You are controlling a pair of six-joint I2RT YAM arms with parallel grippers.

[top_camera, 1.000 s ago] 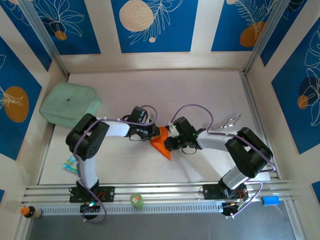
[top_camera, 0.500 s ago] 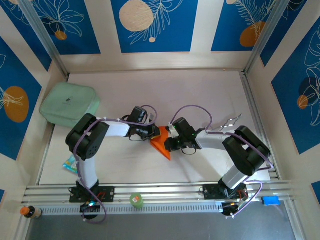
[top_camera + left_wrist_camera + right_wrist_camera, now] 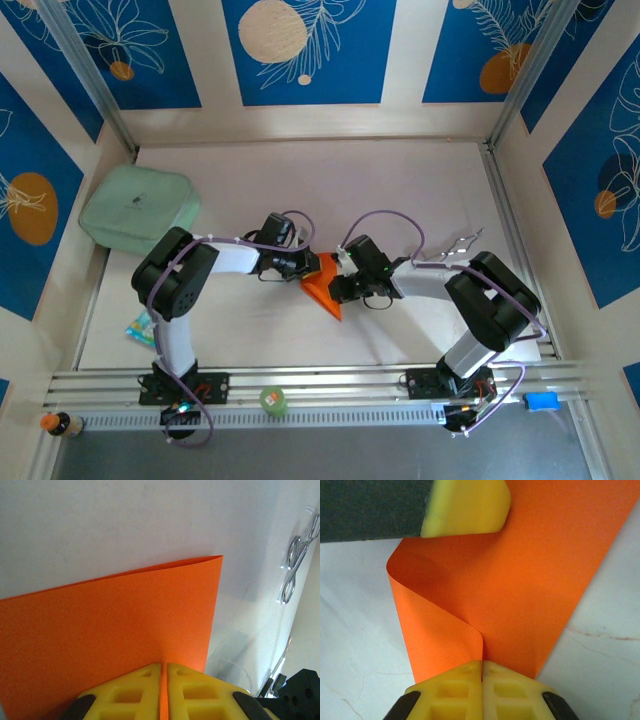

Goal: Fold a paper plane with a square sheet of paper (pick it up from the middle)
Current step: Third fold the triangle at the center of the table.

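The orange sheet of paper [image 3: 325, 288] is held between both grippers near the middle of the table, bent into a pointed wedge. My left gripper [image 3: 306, 266] grips its upper left edge; in the left wrist view the yellow fingers [image 3: 135, 692] pinch the paper [image 3: 110, 625] between them. My right gripper [image 3: 338, 282] is shut on the opposite edge; in the right wrist view its fingers [image 3: 465, 690] clamp a curled fold of the paper [image 3: 520, 590], with the left gripper's yellow finger [image 3: 465, 507] at the top.
A pale green pad [image 3: 138, 207] lies at the table's left back. A clear wire-like object [image 3: 455, 247] lies behind the right arm. A small packet [image 3: 139, 327] sits at the left front edge, a green round object [image 3: 273, 401] on the front rail.
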